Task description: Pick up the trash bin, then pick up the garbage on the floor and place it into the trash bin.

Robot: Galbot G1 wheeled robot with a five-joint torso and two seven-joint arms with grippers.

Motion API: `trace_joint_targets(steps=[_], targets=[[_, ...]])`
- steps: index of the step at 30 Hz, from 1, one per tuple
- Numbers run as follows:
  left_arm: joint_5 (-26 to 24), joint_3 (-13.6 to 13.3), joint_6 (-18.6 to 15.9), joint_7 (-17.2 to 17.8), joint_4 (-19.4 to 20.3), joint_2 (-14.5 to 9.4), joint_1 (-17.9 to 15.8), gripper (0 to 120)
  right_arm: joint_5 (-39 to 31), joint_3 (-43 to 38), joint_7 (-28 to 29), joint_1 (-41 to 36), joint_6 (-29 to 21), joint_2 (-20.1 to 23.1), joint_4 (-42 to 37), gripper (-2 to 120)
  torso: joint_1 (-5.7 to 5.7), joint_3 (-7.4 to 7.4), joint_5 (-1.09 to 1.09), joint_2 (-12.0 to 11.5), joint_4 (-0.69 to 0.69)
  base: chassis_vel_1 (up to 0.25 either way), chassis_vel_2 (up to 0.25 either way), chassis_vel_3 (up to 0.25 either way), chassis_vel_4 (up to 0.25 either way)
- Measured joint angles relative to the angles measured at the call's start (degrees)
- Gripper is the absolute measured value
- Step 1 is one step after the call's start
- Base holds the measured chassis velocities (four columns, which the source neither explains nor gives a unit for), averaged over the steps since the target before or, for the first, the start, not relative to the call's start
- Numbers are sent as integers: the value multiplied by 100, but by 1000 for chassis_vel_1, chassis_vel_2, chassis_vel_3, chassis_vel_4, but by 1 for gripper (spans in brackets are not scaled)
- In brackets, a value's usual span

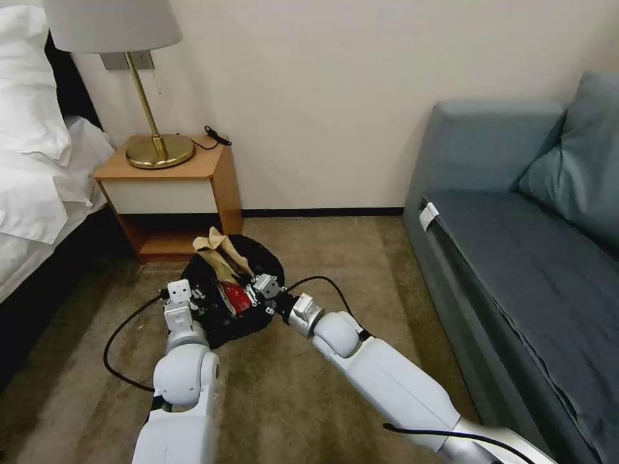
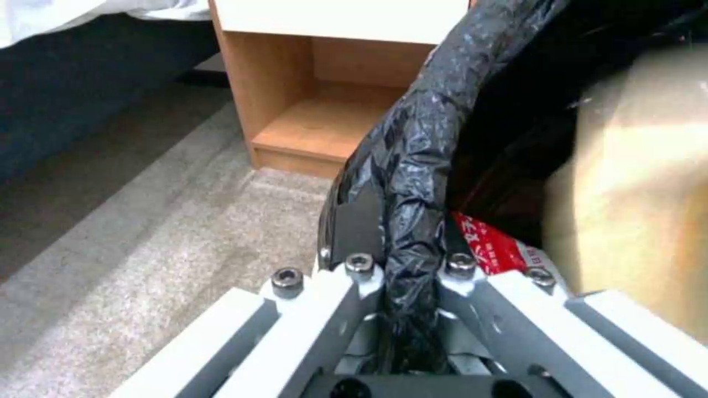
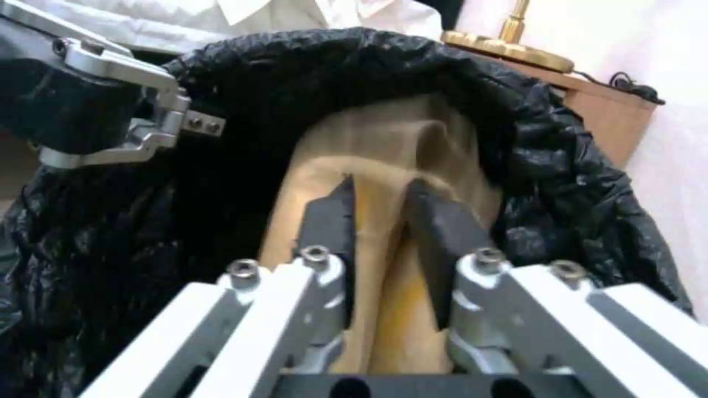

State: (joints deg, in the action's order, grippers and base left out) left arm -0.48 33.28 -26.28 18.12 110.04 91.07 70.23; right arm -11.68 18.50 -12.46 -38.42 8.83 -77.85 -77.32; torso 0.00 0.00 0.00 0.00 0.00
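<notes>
The trash bin [image 1: 258, 322], lined with a glossy black bag, is held just above the carpet in front of the nightstand. My left gripper [image 1: 193, 301] is shut on its near-left rim; in the left wrist view the bag's rim [image 2: 413, 166] runs between the jaws of that gripper [image 2: 402, 243]. My right gripper [image 1: 261, 288] reaches over the bin's mouth and is opening, having just let go of a piece of garbage, a crumpled tan paper [image 1: 219, 254] whose far end pokes over the back rim. The paper [image 3: 384, 160] shows beneath the dark fingers [image 3: 332, 215]. A red-and-white packet [image 2: 490, 246] lies inside the bin.
A wooden nightstand [image 1: 187, 193] with a brass lamp [image 1: 158, 151] stands just behind the bin. The bed [image 1: 32, 174] runs along the left and a blue-grey sofa [image 1: 516, 258] along the right. Bare carpet [image 1: 361, 251] lies between them.
</notes>
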Motion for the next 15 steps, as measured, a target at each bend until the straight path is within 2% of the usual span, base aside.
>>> trace_joint_targets(steps=[2,4,6,8,10,11,13,15], targets=[[0,3,0,0,-2,-1,0,1,-2,-7,-8,0,2,-8,15,33,0,0,0,0,0,0,0,0,0],[0,5,0,1,-2,-2,-1,1,-3,-7,-13,0,2,-11,15,36,0,0,0,0,0,0,0,0,0],[1,11,-5,2,-2,-5,-9,1,-6,-7,-36,14,2,-19,14,51,0,0,0,0,0,0,0,0,0],[2,11,-8,2,-2,-5,-10,1,-12,-14,-37,28,2,-25,10,54,0,0,0,0,0,0,0,0,0],[3,9,-13,3,-2,-5,-10,1,-52,-36,-27,84,-5,-25,-48,64,0,0,0,0,0,0,0,0,0],[3,9,-13,3,-2,-5,-10,1,-52,-36,-27,84,-5,-25,-48,64,0,0,0,0,0,0,0,0,0],[4,10,-13,4,-6,-8,-9,1,-109,-105,15,171,-62,-9,-163,76,0,0,0,0,0,0,0,0,0],[4,12,-13,4,-14,-10,-12,1,-138,-147,46,210,-85,-5,-212,79,0,0,0,0,0,0,0,0,0]])
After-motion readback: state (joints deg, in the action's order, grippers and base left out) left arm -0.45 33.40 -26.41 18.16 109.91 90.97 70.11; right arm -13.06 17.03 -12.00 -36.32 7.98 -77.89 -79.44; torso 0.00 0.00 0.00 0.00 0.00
